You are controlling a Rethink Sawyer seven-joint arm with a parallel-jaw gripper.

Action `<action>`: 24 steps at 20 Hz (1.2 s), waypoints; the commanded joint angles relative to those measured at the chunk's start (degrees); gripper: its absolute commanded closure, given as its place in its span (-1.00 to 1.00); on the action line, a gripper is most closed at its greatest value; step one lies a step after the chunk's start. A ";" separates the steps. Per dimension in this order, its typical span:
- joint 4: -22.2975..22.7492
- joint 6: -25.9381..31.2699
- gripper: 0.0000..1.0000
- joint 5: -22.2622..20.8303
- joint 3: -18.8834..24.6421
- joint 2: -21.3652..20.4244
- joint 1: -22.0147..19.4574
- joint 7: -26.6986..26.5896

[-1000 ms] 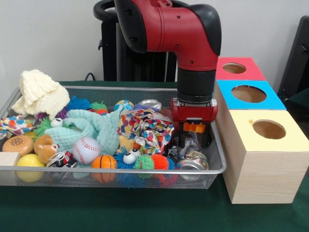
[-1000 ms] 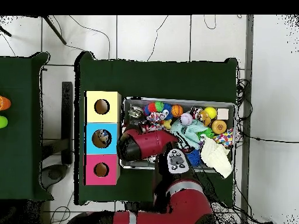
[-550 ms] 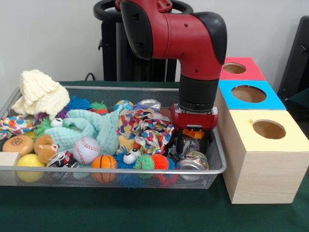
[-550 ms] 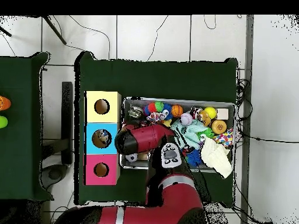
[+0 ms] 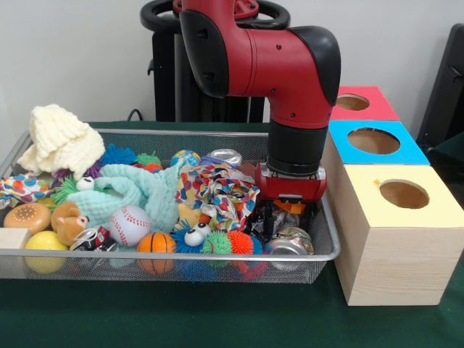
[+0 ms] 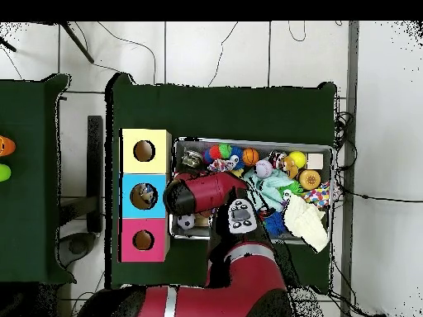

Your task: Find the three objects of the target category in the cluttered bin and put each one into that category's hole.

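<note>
A: Pincer [image 5: 290, 212] sits low in the right end of the wire bin [image 5: 217, 254], just beside the box row. Its tips are buried behind the red wrist housing and the clutter, so nobody can tell whether it is spread or pinching anything.

B: What's under it?

A: Crushed silver cans. One can [image 5: 288, 241] lies at the near right corner, touching the mesh, right below the wrist. Another can [image 5: 225, 156] sits at the far side, behind the patterned cloth [image 5: 221, 190]. Dark shiny scrap directly under the pincer could be a third, too hidden to say.

B: So cans are the target category?

A: Likely guess only. The arm is down on that corner where the metal is grouped, not over the balls or soft toys on the left.

B: Which hole?

A: Can't tell from the front. Overhead shows something lying inside the blue box [image 6: 144, 196]; the yellow box [image 5: 402, 217] and the red box [image 5: 355, 103] look empty. Judgement: blue is the one in use.

B: Risks?

A: Cloth edge lies just beside the wrist and could get dragged up. The near can rests against the bin wall, so a straight-down grasp has little room on that side.
</note>
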 commanded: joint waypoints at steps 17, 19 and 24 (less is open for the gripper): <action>1.68 -7.19 -1.00 -1.73 -2.32 8.86 6.01 6.35; 1.85 -8.41 -1.00 -1.58 -3.13 9.07 6.56 6.56; 2.65 -10.22 1.00 -1.09 -3.05 9.25 6.06 6.53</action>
